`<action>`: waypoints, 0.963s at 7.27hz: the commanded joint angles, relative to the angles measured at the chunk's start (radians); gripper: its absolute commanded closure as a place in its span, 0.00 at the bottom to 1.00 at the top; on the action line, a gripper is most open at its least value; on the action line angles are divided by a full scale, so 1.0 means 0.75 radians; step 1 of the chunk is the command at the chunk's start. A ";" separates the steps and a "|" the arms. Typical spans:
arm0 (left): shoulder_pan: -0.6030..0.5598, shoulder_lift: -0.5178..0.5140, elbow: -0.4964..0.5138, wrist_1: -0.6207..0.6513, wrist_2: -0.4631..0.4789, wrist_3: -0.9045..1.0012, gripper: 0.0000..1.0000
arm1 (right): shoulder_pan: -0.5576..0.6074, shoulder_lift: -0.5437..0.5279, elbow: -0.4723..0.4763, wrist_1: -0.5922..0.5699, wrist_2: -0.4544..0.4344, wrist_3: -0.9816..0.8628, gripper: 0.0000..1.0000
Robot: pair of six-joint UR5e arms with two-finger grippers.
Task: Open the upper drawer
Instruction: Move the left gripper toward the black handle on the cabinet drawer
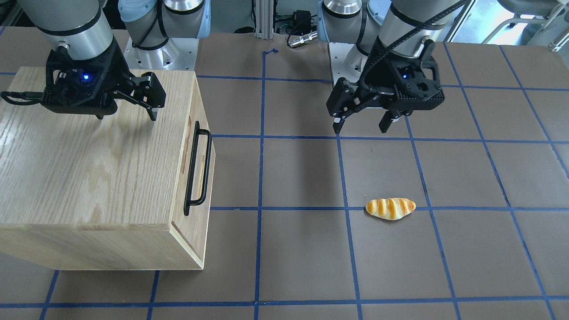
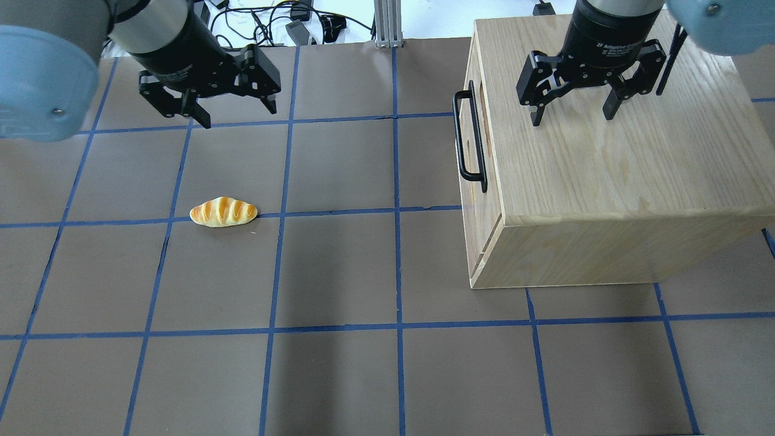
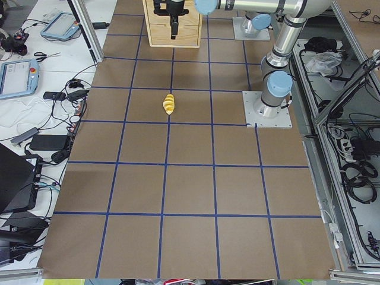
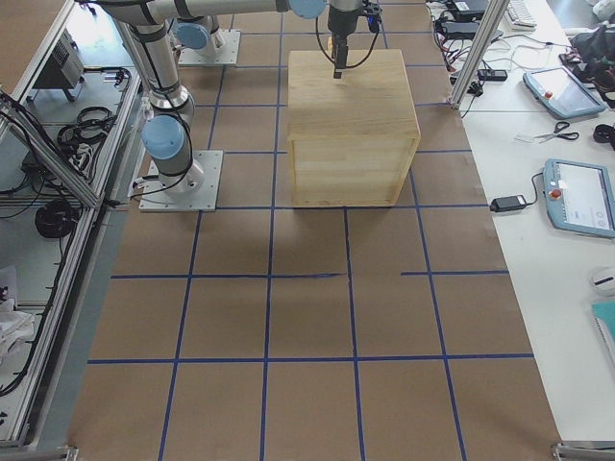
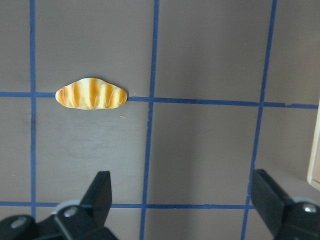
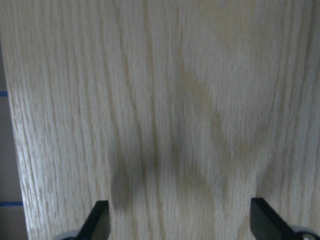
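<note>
The upper drawer (image 1: 198, 171) is shut in the oak cabinet (image 2: 605, 163); its front faces the table's middle and carries a long black bar handle (image 2: 469, 139), which also shows in the front-facing view (image 1: 198, 168). My right gripper (image 2: 572, 118) is open and empty, hanging just above the cabinet's top, behind the handle. It also shows in the front-facing view (image 1: 126, 116), and its wrist view shows only wood grain between the fingers (image 6: 100, 222). My left gripper (image 2: 240, 116) is open and empty above the mat, far from the cabinet, and also shows in the front-facing view (image 1: 360, 130).
A toy bread roll (image 2: 223, 212) lies on the brown mat with blue tape lines (image 2: 339, 272), below the left gripper; it also shows in the left wrist view (image 5: 91, 93). The cabinet's edge (image 5: 315, 145) shows at the right of that view.
</note>
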State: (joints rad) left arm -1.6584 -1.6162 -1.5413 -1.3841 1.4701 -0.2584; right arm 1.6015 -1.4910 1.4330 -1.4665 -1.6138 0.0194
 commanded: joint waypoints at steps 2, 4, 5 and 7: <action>-0.169 -0.142 -0.001 0.296 -0.060 -0.334 0.00 | 0.000 0.000 0.000 0.000 0.000 0.001 0.00; -0.237 -0.230 0.014 0.378 -0.153 -0.410 0.00 | 0.000 0.000 0.000 0.000 0.000 -0.001 0.00; -0.259 -0.277 0.012 0.446 -0.180 -0.487 0.00 | 0.000 0.000 0.000 0.000 0.000 -0.001 0.00; -0.327 -0.324 0.014 0.548 -0.169 -0.699 0.00 | 0.000 0.000 0.000 0.000 0.000 -0.001 0.00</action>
State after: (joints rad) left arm -1.8736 -1.8368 -1.5317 -1.0226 1.3433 -0.6813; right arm 1.6015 -1.4910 1.4328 -1.4665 -1.6137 0.0191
